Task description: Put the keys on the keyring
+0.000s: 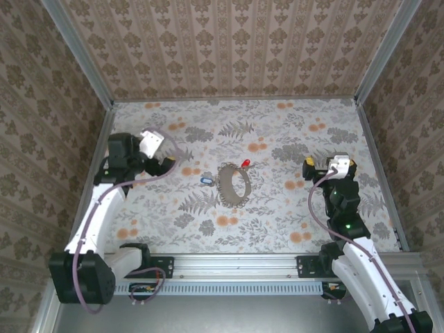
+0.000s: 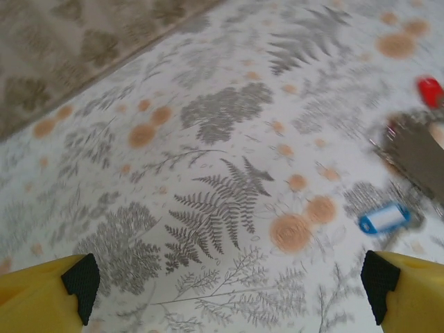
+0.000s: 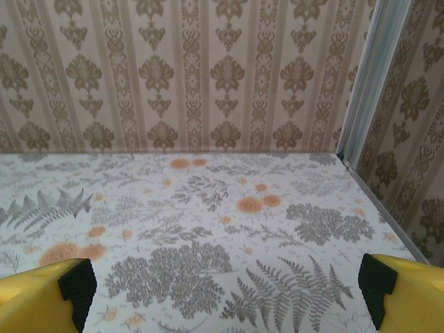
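The keyring [image 1: 234, 184], a broad, flat grey-brown ring with a scalloped edge, lies at the middle of the table. A red key [image 1: 245, 164] sits at its far edge and a blue key [image 1: 206, 180] just to its left. I see no yellow key. In the left wrist view the blue key [image 2: 383, 218], the red key [image 2: 430, 90] and the blurred keyring [image 2: 416, 149] lie at the right. My left gripper [image 1: 165, 158] [image 2: 229, 291] is open, left of the blue key. My right gripper [image 1: 329, 164] [image 3: 225, 291] is open over bare table at the right, facing the back wall.
The table [image 1: 277, 222] has a fern and flower print. Patterned walls close it in at the back and both sides, with a metal corner post [image 3: 371, 76] near the right gripper. A purple cable [image 1: 316, 208] runs along each arm.
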Robot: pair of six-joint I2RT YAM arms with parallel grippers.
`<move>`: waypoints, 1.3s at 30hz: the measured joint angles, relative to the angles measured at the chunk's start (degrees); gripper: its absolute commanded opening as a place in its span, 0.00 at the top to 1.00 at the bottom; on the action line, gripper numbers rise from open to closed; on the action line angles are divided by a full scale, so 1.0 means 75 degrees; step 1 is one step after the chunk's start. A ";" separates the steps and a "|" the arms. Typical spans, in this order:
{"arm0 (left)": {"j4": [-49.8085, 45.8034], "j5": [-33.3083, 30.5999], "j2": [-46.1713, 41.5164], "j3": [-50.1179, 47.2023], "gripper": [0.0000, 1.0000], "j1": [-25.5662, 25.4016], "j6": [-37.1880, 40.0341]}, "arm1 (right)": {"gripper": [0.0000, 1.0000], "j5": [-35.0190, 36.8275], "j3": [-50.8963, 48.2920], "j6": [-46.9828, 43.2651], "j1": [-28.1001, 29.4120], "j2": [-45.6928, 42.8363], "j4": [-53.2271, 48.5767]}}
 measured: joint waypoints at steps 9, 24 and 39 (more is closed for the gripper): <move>0.4237 -0.1597 0.1008 -0.2923 0.00 0.0460 -0.1629 | 0.01 -0.0178 -0.0632 -0.0079 -0.0017 0.1408 0.1250; 0.8105 -0.2565 0.3678 -0.3159 0.00 0.0428 -0.2247 | 0.00 -0.0589 -0.0102 -0.0265 -0.0152 0.7711 0.5633; 0.8195 -0.2565 0.3678 -0.2970 0.00 0.0411 -0.2250 | 0.00 -0.0711 0.0615 0.0335 -0.0787 0.7734 0.5094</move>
